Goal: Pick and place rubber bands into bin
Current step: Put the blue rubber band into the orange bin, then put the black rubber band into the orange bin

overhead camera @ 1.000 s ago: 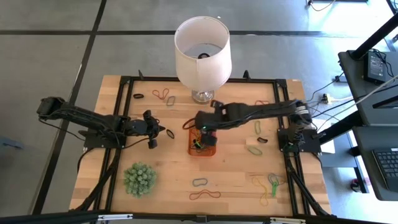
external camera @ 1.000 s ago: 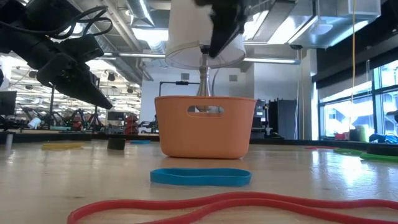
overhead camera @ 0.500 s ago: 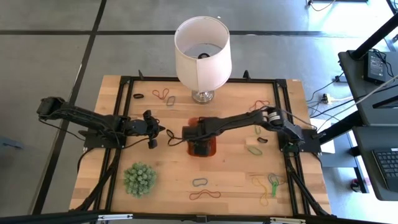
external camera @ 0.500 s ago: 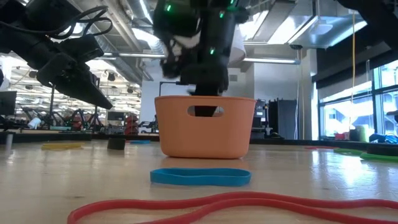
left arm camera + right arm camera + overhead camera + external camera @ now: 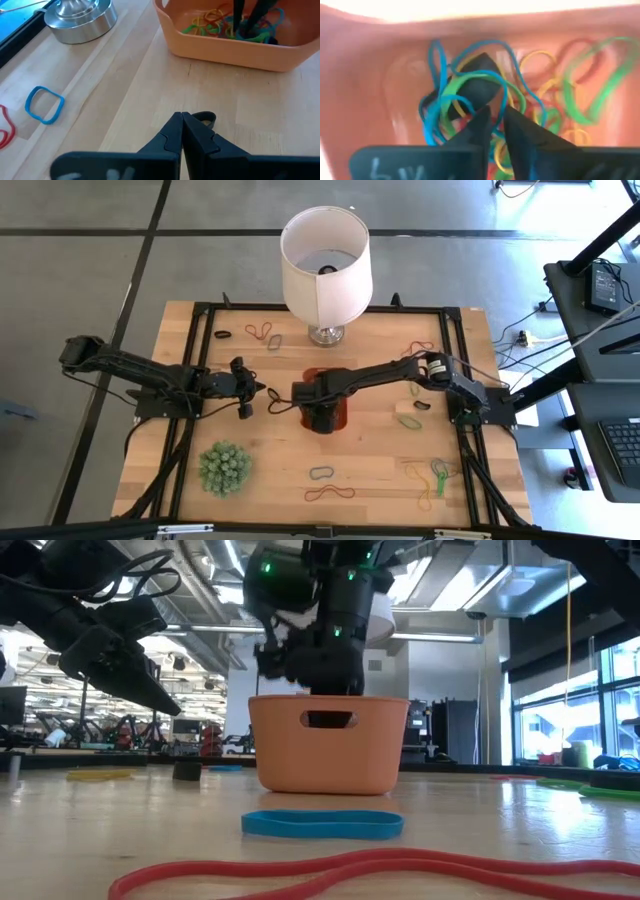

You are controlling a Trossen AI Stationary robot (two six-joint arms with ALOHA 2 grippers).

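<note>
The orange bin (image 5: pixel 340 416) stands mid-table, in front of the lamp, and holds a tangle of rubber bands (image 5: pixel 540 80) in blue, green, yellow and red, plus a wide black one (image 5: pixel 475 85). My right gripper (image 5: pixel 496 116) reaches down inside the bin (image 5: pixel 225 47) with its fingertips almost together in the heap. My left gripper (image 5: pixel 181 116) is shut and hangs above the table left of the bin. A black rubber band (image 5: pixel 205 118) lies on the wood just past its tips. More bands lie loose on the table. My right gripper comes from above, pointing down into the bin, with its fingertips (image 5: pixel 482 117) in the heap of bands. Green and blue loops (image 5: pixel 445 100) run down toward the narrow gap between the fingers. Which band is pinched cannot be told, as the tangle hides it.
A lamp with a white shade (image 5: pixel 323 265) stands behind the bin. A spiky green ball plant (image 5: pixel 223 468) sits near-left. Loose bands: blue (image 5: pixel 321 473) and red (image 5: pixel 330 493) near the front, green (image 5: pixel 410 420) and black (image 5: pixel 421 406) right, a cluster (image 5: pixel 430 475) near-right, others (image 5: pixel 262 332) at the far edge.
My right gripper has come down from above the bin into it, its wrist shifting toward the table's left, and has stayed low inside over the last half second. The bin and my left arm have kept still.
</note>
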